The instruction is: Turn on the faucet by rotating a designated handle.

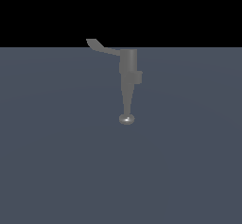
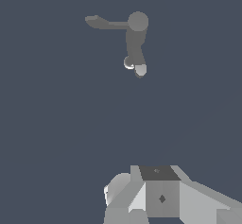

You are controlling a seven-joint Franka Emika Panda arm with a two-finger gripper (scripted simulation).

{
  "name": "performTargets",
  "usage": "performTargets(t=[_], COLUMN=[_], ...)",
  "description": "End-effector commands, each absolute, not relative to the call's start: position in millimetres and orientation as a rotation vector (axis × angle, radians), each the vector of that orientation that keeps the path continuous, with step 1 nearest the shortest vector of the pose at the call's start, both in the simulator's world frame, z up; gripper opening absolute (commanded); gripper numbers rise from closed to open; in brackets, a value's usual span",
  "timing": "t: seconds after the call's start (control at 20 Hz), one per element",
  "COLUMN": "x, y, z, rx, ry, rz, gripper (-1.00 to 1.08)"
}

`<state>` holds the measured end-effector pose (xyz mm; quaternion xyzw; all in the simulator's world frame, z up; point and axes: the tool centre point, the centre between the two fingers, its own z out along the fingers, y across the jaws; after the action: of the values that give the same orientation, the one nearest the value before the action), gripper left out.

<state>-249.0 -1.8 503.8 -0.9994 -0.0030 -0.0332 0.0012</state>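
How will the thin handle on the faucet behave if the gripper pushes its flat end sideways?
The handle looks rigid, so it would probably swing around the faucet body rather than bend. Its smooth, narrow paddle end may let a finger slip off.

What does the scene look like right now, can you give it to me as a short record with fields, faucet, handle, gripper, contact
faucet: small grey faucet, cylindrical body tapering to a shiny rounded tip
handle: thin curved lever, sticking from the body's top toward the exterior view's left
surface: plain dark grey floor
gripper: absent from the exterior view; the wrist view shows only part of the arm's hardware at the picture's edge, jaws hidden, open or shut unknown
contact: none visible; the faucet stands apart from the hardware in the wrist view
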Motion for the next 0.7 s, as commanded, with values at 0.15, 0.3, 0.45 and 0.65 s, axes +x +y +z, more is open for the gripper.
performTargets(t=[0.15,0.3,0.45,0.65], x=[-248.2,-246.2,-245.0,-245.5], y=[-0.9,1.7,3.1,2.9], z=[506.6,514.2,518.5,517.8], rx=[-3.130,-3.110,-3.098,-3.101], ry=[-0.019,-0.044,-0.056,-0.057], rz=[-0.119,-0.159,-0.181,-0.178], gripper=[-1.00,-1.00,-1.00,-1.00])
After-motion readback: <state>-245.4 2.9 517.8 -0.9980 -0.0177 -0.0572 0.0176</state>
